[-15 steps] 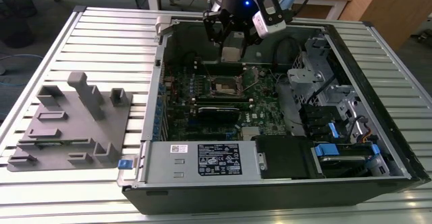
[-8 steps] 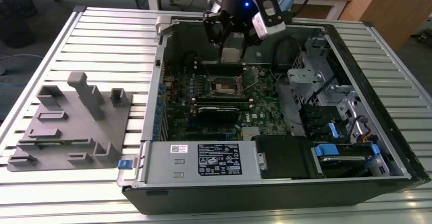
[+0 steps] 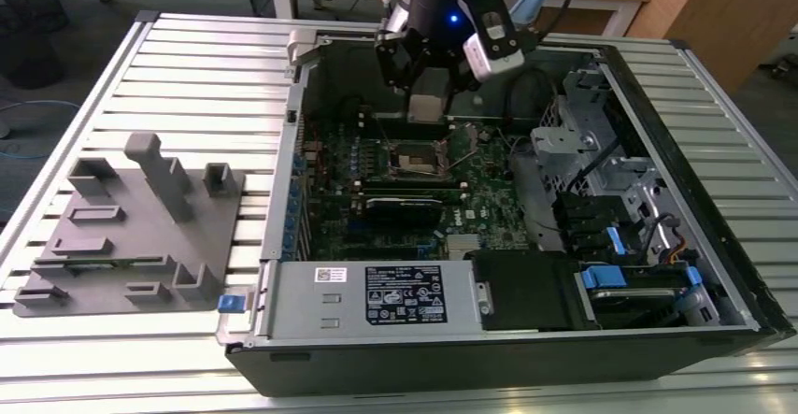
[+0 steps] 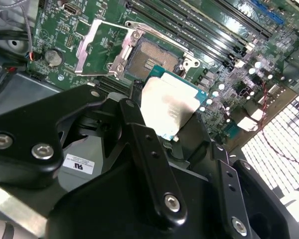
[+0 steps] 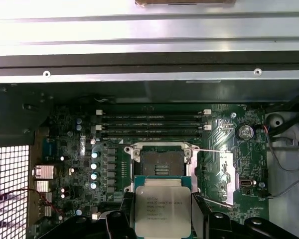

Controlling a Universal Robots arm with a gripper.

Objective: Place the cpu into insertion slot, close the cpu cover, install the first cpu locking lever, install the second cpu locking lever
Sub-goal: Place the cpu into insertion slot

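My gripper (image 3: 427,106) hangs inside the open computer case, just above the motherboard. It is shut on the cpu (image 5: 162,211), a flat square chip with a silvery top (image 4: 168,107) held by its edges between black fingers (image 5: 120,219). The insertion slot (image 5: 162,164) lies open right beyond the chip, its dark centre bare (image 4: 154,57); in the exterior view the slot (image 3: 416,160) sits just below the gripper. The cpu cover (image 4: 83,52), a silvery frame with a large window, is swung away beside the slot (image 5: 228,174). Two thin wire levers (image 5: 214,151) stand loose near it.
Long memory slots (image 5: 152,124) run just past the socket. In the exterior view a black card (image 3: 402,210) lies below the socket, a power supply with a label (image 3: 399,292) at the case front, and a drive cage (image 3: 599,171) on the right. A grey fixture block (image 3: 125,227) stands outside, left.
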